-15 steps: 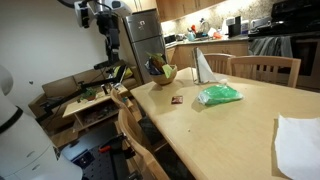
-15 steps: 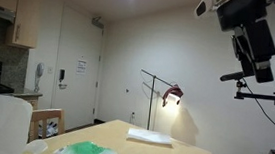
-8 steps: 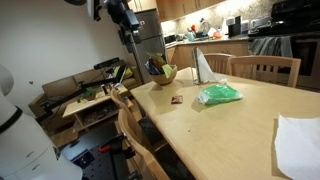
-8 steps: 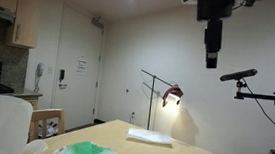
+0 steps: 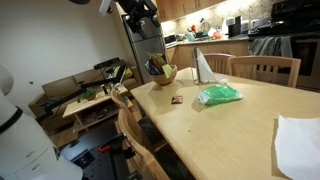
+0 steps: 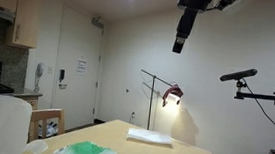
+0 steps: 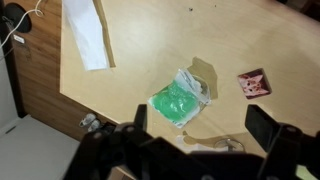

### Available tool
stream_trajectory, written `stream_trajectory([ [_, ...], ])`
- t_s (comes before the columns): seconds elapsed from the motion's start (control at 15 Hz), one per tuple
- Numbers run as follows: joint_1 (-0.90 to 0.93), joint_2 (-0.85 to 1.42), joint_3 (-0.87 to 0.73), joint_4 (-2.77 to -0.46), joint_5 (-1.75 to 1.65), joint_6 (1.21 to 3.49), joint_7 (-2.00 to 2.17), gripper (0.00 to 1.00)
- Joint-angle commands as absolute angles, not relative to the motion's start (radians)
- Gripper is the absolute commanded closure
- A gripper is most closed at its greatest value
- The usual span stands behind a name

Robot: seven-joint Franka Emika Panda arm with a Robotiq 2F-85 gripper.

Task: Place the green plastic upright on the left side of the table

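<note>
The green plastic [image 5: 220, 95] lies flat on the tan wooden table [image 5: 200, 130], near its middle. It also shows low in an exterior view [image 6: 89, 153] and in the wrist view [image 7: 177, 101], where part of it is clear and crinkly. My gripper [image 5: 140, 15] hangs high above the table, far from the green plastic, and shows near the ceiling in an exterior view [image 6: 184, 33]. In the wrist view its two dark fingers are wide apart with nothing between them [image 7: 200, 125].
A tan bowl [image 5: 163, 72] and a white pointed paper [image 5: 203, 65] stand at the table's far end. A small red square card [image 5: 176, 100] lies near the green plastic. A white sheet [image 5: 298, 140] lies at the near right. Chairs [image 5: 265, 68] surround the table; a cluttered bench [image 5: 90, 100] stands beside it.
The arm has swung over toward the table and risen a little; the gripper has moved sideways across both exterior views. The green plastic has not moved.
</note>
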State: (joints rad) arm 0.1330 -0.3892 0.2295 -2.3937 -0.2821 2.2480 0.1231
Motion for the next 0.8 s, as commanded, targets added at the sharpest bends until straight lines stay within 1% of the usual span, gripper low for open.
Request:
stream_trajectory([
  [0.0,0.136,-0.385,0.225,-2.391,-0.278,2.246,0.117,0.00],
  [0.27,0.143,-0.363,0.217,-2.386,-0.277,2.261,0.090,0.00],
  [0.73,0.171,-0.131,0.141,-2.304,-0.137,2.462,-0.209,0.00],
])
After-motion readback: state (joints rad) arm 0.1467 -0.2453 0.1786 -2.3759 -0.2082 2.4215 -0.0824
